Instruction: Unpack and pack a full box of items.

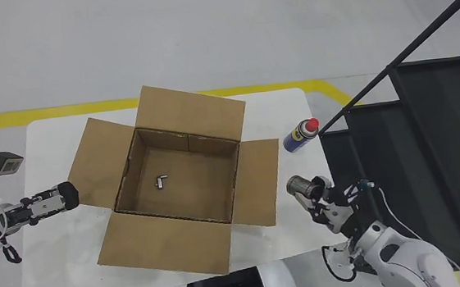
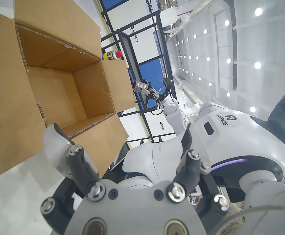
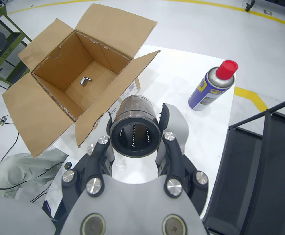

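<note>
An open cardboard box (image 1: 133, 160) stands mid-table with all its flaps spread out. On its floor lies a small metal piece (image 1: 162, 181), also seen from the right wrist (image 3: 85, 80). My right gripper (image 3: 137, 113) is shut on a metal bearing cylinder (image 3: 135, 133), held above the table to the right of the box (image 3: 55, 66). From above, that gripper (image 1: 308, 192) and cylinder (image 1: 299, 186) sit beside the right flap. A blue spray can (image 1: 301, 134) with a red cap stands behind them. My left gripper (image 2: 120, 135) is open and holds nothing, left of the box (image 2: 55, 77).
The white table (image 1: 68, 265) has bare room at the front left. A black metal rack (image 1: 411, 144) stands close off the table's right edge. A yellow line (image 1: 46, 114) runs across the floor behind. Crumpled cloth and cables (image 3: 20, 169) lie below the table's front.
</note>
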